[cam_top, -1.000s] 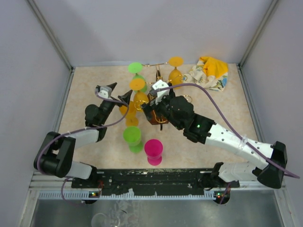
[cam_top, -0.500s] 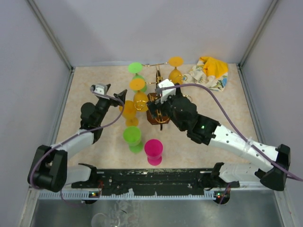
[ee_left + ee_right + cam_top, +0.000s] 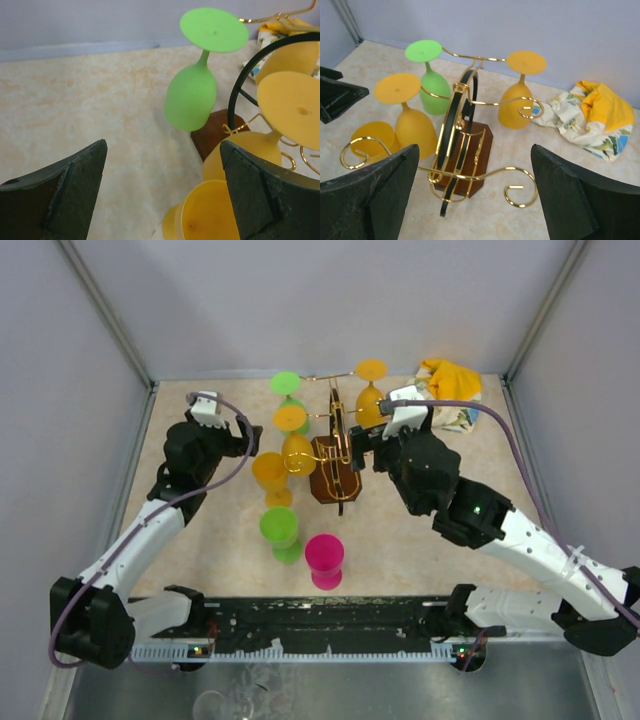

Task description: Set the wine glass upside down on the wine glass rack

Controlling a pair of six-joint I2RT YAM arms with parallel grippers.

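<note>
Though hidden from both wrists, the pink glass (image 3: 324,560) shows overhead.

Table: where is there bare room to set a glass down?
Bare: between the left arm and the near green glass, and between the pink glass and the right arm. Crowded: left of the rack, where the orange glasses cluster.

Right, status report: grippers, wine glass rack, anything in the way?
Left gripper, right gripper open, empty. Wine glass rack: near arms free. Upright orange glass beside it; nothing blocking.
</note>
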